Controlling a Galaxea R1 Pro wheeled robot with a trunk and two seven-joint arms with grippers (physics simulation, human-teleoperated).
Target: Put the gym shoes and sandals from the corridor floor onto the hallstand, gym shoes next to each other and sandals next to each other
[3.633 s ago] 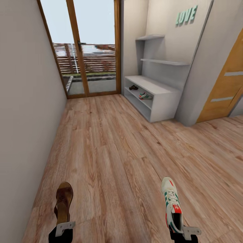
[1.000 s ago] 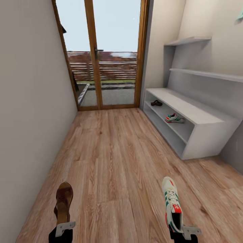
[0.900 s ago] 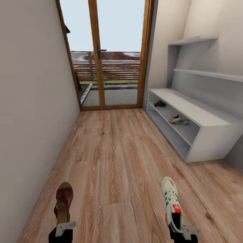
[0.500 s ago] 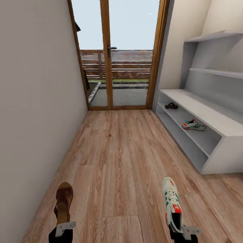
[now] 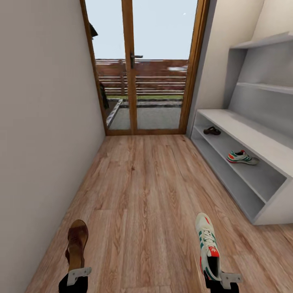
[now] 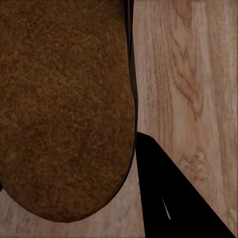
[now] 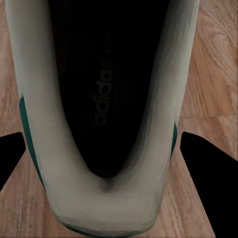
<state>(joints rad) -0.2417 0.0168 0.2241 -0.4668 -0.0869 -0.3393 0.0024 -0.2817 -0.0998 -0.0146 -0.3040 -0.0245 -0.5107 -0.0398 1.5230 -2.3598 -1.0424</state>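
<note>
Grippers first: my left gripper [image 5: 77, 273] is clamped on the heel end of a brown sandal [image 5: 77, 242], toe pointing away from me, and the left wrist cam is mostly tan footbed [image 6: 64, 104] with floor planks beside it. My right gripper [image 5: 223, 279] is pinching the heel of a white gym shoe [image 5: 207, 244] with green stripes and a red tongue patch; the right wrist cam looks straight down into its dark lining [image 7: 106, 84]. Both shoes hang above the wood-plank corridor floor [image 5: 146, 191]. Off to my right is the pale grey hallstand [image 5: 264, 146], with the other sandal [image 5: 212, 130] on its middle shelf toward the far end and the other gym shoe [image 5: 242, 157] on the same shelf nearer me, well apart. Glass doors [image 5: 142, 69] close the corridor ahead.
</note>
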